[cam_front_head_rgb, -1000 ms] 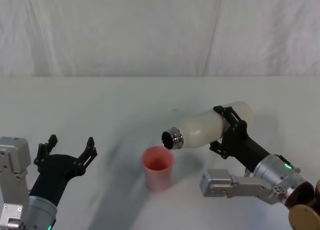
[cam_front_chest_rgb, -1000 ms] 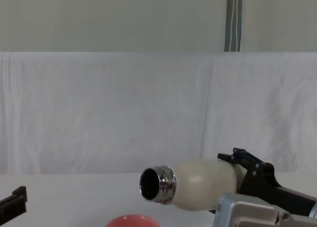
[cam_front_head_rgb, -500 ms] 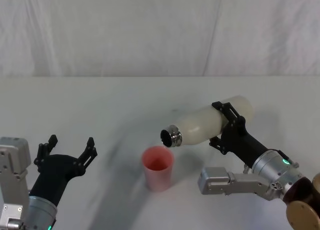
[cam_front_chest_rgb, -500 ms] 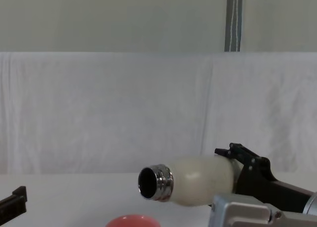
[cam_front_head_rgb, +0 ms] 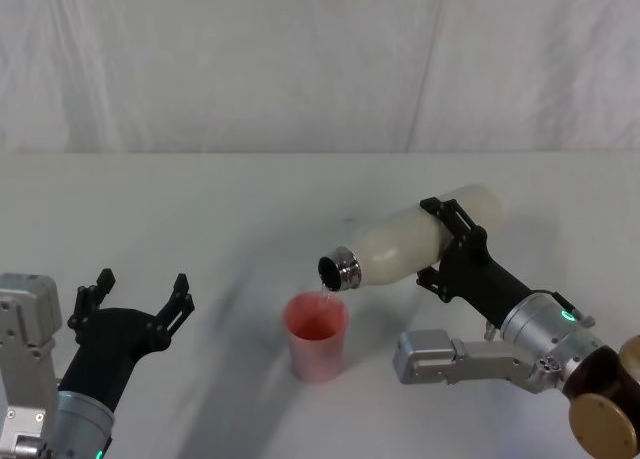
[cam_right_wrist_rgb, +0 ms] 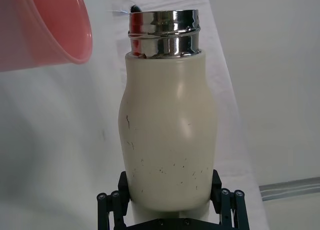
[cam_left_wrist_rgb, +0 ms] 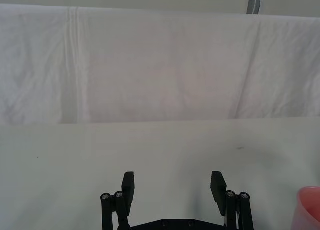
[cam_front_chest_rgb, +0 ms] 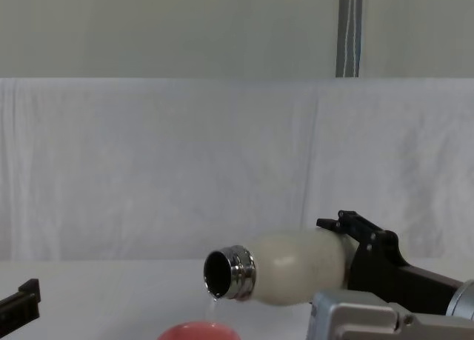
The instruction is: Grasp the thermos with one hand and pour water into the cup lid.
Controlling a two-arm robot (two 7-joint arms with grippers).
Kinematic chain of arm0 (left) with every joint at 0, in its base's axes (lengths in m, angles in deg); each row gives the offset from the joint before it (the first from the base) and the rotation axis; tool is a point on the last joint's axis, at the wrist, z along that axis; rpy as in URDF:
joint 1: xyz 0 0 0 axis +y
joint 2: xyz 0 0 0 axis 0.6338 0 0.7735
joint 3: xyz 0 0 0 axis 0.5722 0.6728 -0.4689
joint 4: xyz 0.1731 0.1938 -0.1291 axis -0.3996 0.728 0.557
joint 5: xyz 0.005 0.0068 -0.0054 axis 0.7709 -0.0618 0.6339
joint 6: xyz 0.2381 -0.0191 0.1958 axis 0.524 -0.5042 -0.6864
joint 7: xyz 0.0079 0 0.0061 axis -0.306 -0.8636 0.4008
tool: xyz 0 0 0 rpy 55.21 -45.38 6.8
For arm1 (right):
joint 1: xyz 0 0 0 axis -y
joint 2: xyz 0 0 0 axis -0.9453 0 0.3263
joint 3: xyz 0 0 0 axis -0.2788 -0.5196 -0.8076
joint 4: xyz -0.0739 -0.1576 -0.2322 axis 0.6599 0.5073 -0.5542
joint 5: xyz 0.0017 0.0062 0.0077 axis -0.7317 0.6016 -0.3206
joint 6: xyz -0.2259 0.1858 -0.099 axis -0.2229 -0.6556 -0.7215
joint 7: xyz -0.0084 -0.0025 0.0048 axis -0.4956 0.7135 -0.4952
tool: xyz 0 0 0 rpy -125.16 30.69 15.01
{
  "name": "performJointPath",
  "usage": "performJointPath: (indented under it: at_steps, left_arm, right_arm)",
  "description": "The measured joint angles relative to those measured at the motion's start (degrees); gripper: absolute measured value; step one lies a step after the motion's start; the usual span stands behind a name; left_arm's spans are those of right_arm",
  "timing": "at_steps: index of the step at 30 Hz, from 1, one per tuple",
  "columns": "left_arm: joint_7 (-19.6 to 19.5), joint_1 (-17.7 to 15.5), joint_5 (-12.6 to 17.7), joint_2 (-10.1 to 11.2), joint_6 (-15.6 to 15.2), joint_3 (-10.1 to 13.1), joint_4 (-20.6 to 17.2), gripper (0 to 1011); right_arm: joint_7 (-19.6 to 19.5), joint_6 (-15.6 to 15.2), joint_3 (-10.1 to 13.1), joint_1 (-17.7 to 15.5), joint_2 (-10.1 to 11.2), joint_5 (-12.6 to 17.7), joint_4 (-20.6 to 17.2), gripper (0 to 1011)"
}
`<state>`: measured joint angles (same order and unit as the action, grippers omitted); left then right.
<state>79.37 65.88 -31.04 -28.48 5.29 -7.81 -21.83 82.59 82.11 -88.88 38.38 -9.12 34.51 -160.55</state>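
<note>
My right gripper (cam_front_head_rgb: 447,243) is shut on the cream-white thermos (cam_front_head_rgb: 410,245), which it holds tipped almost level above the table, steel neck (cam_front_head_rgb: 337,269) pointing left and slightly down. Below the neck stands the salmon-pink cup lid (cam_front_head_rgb: 317,334), upright on the white table. A thin stream of water falls from the thermos mouth (cam_front_chest_rgb: 217,272) toward the cup lid's rim (cam_front_chest_rgb: 198,330). The right wrist view shows the thermos (cam_right_wrist_rgb: 169,130) between the fingers with the cup lid (cam_right_wrist_rgb: 42,27) to the left of its neck. My left gripper (cam_front_head_rgb: 135,299) rests open at the near left, away from both.
A white cloth covers the table (cam_front_head_rgb: 200,209) and hangs as a backdrop (cam_front_chest_rgb: 148,162) behind it. A grey pole (cam_front_chest_rgb: 349,29) stands beyond the backdrop. In the left wrist view the cup lid's edge (cam_left_wrist_rgb: 311,204) shows to one side of the open fingers.
The right gripper has tipped the thermos further, raising its base and shifting its neck slightly left over the cup lid. Water now runs from the mouth. The left arm has not moved.
</note>
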Motion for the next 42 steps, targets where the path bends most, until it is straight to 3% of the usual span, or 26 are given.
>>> performJointPath:
  at_steps: [20, 42]
  left_arm:
    - [0.00, 0.00, 0.00, 0.00, 0.00, 0.00, 0.00, 1001]
    - [0.00, 0.00, 0.00, 0.00, 0.00, 0.00, 0.00, 1001]
  right_arm:
    - [-1.52, 0.53, -1.13, 1.84, 0.06, -1.24, 1.71, 953]
    - [-1.91, 0.40, -1.19, 1.66, 0.70, -1.24, 1.70, 953]
